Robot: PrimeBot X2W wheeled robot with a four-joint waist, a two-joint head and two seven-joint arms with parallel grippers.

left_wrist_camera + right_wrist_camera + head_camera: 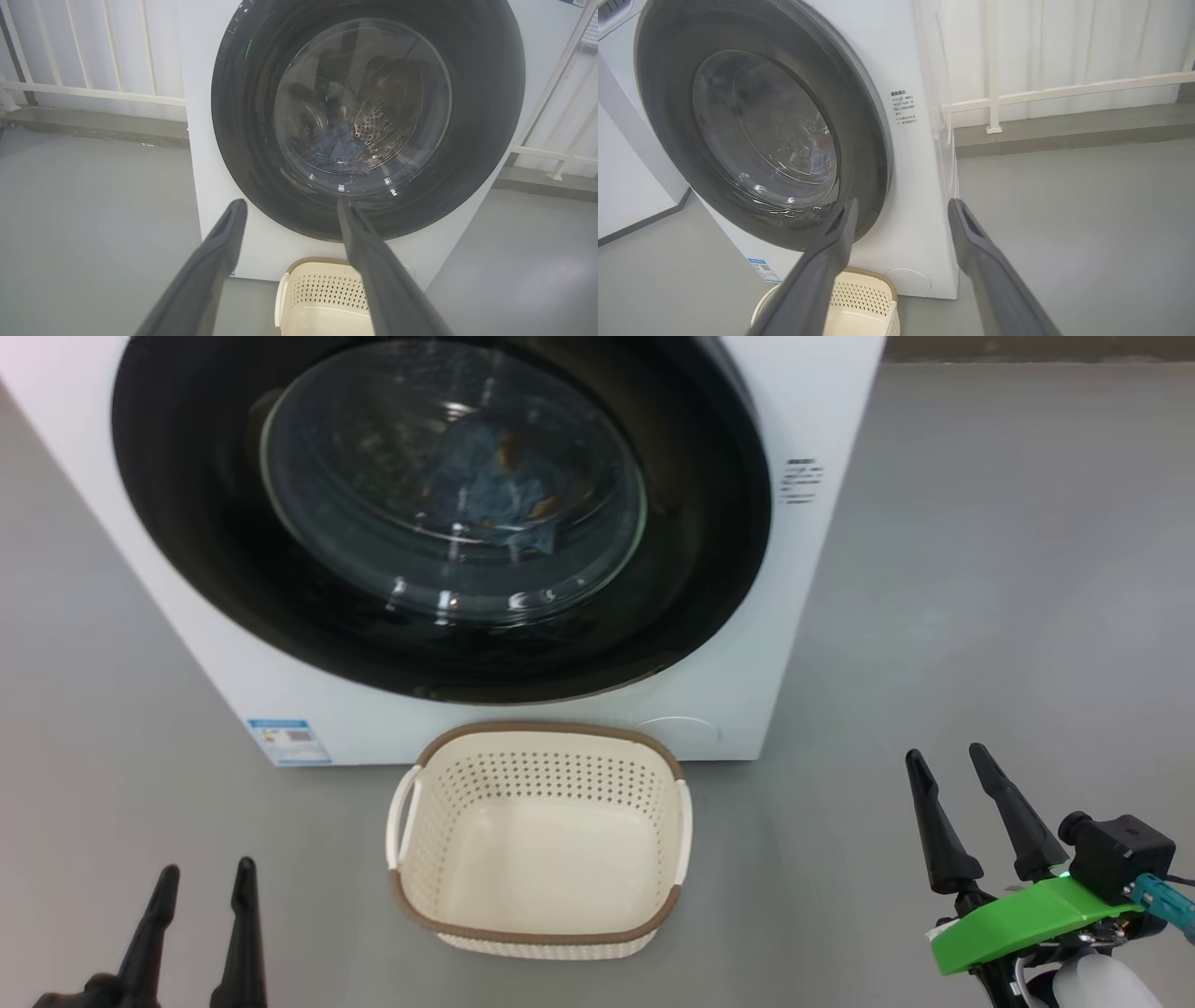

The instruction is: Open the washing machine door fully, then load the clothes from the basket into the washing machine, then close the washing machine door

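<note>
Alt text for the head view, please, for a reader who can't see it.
The washing machine door is shut, with bluish clothes visible through its glass. The basket stands empty on the grey floor before the washing machine; the left gripper and right gripper are open at the lower corners, holding nothing.

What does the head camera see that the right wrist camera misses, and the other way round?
Head view's extras: the left hand, open, and the whole basket, empty. Right wrist view's extras: a white railing and curtain past the washing machine. Shared: the shut washing machine door, clothes behind its glass, the blue label, and the open right hand.
</note>
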